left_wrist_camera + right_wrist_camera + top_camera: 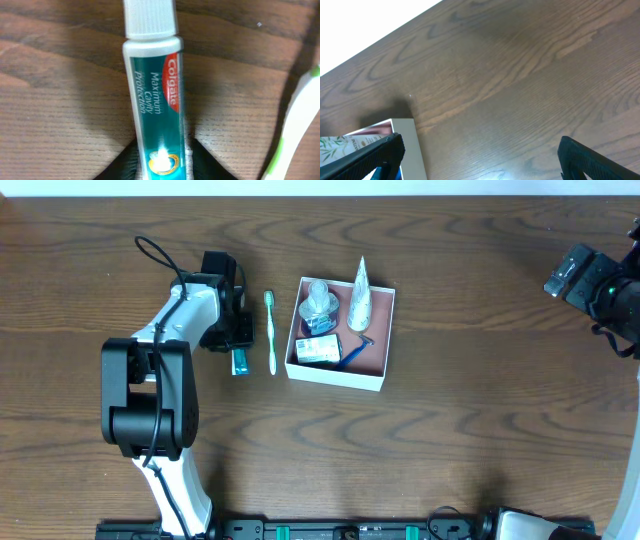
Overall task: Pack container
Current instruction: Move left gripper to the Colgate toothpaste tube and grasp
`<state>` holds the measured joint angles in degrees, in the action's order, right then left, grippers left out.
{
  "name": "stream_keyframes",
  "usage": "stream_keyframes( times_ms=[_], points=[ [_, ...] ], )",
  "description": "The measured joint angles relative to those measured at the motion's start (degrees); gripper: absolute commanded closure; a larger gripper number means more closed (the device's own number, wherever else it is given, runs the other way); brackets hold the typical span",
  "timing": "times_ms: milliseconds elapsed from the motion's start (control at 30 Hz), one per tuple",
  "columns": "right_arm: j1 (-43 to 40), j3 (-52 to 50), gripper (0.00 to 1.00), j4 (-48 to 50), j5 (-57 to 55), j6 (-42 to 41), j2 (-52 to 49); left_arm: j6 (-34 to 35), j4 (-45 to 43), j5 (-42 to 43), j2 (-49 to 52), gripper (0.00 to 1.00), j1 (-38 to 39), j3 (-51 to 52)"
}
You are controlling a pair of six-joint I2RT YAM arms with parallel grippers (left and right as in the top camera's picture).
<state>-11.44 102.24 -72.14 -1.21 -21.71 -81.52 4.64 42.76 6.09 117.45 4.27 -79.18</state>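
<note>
Overhead, left claw covers most of toothpaste tube.

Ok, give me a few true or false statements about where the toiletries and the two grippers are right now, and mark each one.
1. The toothbrush lies inside the container. False: it lies on the table, between the container and the left arm.
2. The toothpaste tube sits between the fingers of the left gripper. True.
3. A blue razor is in the container. True.
4. The right gripper holds the small carton. False: its jaws are wide open and empty, and the carton lies in the container.
</note>
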Motion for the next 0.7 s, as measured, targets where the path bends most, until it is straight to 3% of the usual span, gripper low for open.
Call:
stream_keyframes(
  times_ms=[133, 433, 700],
  points=[
    [0.0, 0.0, 0.01, 0.0, 0.0, 0.0, 0.0, -0.4, 0.3, 0.0, -0.1, 0.87, 0.0, -0.2],
    [0.0, 0.0, 0.01, 0.0, 0.0, 0.0, 0.0, -0.4, 4.7, 0.2, -1.9, 0.88, 0.0, -0.4],
    [0.0, 0.0, 0.01, 0.0, 0.0, 0.0, 0.0, -0.4, 9.2, 3.1, -17.0, 0.87, 0.6, -1.3]
  ],
)
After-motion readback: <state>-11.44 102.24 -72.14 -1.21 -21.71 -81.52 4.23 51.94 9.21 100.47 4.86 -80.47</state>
